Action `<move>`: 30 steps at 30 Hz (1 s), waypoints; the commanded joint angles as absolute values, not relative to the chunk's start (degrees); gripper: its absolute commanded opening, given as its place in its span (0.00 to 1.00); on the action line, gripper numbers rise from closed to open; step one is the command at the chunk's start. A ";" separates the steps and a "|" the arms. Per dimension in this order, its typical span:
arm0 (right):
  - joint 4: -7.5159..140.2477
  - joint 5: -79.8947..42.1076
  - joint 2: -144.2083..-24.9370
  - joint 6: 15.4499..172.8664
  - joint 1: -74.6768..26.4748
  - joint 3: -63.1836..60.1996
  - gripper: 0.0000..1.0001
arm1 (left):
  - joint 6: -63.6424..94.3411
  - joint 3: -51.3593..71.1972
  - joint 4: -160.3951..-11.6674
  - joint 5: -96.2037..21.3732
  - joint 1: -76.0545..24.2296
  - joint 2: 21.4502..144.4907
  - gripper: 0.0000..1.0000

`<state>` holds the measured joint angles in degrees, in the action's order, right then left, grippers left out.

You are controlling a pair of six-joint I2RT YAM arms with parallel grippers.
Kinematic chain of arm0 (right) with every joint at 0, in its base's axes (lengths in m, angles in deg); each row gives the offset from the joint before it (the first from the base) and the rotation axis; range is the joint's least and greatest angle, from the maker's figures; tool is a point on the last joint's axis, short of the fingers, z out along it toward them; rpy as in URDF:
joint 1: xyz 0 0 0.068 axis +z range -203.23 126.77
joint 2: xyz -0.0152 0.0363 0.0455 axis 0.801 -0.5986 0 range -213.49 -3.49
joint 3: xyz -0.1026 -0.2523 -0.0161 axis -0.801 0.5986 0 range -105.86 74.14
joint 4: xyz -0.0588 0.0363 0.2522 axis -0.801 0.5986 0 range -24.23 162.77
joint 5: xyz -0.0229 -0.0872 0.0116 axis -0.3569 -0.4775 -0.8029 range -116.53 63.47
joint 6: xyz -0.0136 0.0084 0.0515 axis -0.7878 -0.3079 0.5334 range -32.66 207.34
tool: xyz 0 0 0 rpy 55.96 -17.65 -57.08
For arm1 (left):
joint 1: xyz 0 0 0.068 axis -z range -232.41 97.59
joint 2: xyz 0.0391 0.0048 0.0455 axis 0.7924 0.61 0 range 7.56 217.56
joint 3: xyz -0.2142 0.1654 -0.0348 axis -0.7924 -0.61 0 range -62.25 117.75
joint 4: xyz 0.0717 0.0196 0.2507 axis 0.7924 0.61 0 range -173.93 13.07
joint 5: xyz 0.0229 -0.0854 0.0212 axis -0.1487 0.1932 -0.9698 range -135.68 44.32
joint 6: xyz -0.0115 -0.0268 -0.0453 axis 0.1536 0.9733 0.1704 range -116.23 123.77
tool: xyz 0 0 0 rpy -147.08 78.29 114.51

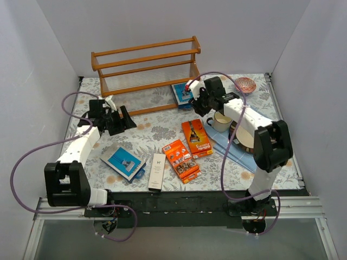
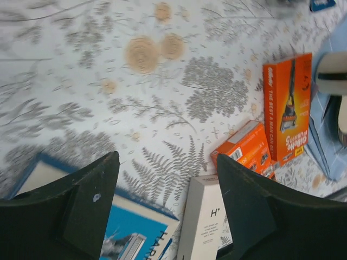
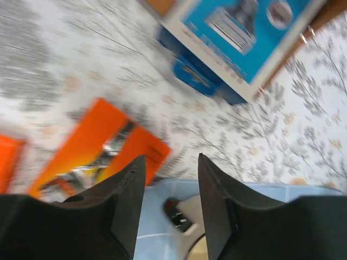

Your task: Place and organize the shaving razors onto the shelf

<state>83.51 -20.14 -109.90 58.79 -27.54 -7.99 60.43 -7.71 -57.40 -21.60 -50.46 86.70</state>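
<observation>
Both are released and empty: the left gripper (image 2: pixel 167 161) hovers over the bench (image 2: pixel 70 92) with a blue card (image 2: pixel 133 238) and the white box (image 2: pixel 200 222) just beneath its fingers, while just ahead of the right gripper (image 3: pixel 171 160) the other blue card (image 3: pixel 244 27) lies at the foot of the shelf (image 1: pixel 146 65).

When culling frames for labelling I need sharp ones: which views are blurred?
Top external: sharp and evenly lit, shelf crisp. Left wrist: mostly sharp, print on the orange pack readable, only the far top edge soft. Right wrist: smeared throughout, orange pack and blue card streaky.
</observation>
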 commanded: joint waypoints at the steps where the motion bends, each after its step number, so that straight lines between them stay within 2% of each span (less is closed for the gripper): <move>1: 90.55 -0.30 -101.84 64.31 -22.31 -8.03 0.56 | 64.05 -8.63 -46.95 -28.18 -58.38 78.50 0.73; 3: 92.31 3.68 -102.71 66.33 -19.58 -9.26 0.57 | 68.18 -10.99 -45.35 -26.96 -61.71 75.18 0.73; 7: 90.82 11.41 -105.79 73.00 -15.88 -12.68 0.66 | 73.46 -14.78 -39.39 -24.06 -67.69 70.07 0.74; 10: 88.63 13.27 -109.13 77.21 -12.81 -13.57 0.68 | 76.19 -15.92 -32.97 -31.77 -72.44 69.26 0.80; 18: 80.37 16.62 -121.24 90.65 -5.95 -19.72 0.70 | 78.83 -20.76 -30.40 -28.98 -73.51 67.24 0.84; 23: 76.41 16.79 -128.37 96.48 -3.13 -24.29 0.69 | 82.87 -23.83 -32.33 -23.37 -73.51 73.64 0.84; 27: 75.09 16.88 -133.29 100.26 -2.25 -26.23 0.69 | 84.19 -25.34 -40.13 -17.39 -73.51 82.60 0.71; 30: 75.87 14.61 -134.27 100.53 -2.34 -25.70 0.68 | 86.20 -23.41 -45.67 -12.55 -72.02 86.21 0.66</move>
<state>77.58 15.40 -133.14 97.12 -1.88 -23.66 82.64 -25.39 -36.64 -21.12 -73.23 83.20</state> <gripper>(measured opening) 0.686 0.684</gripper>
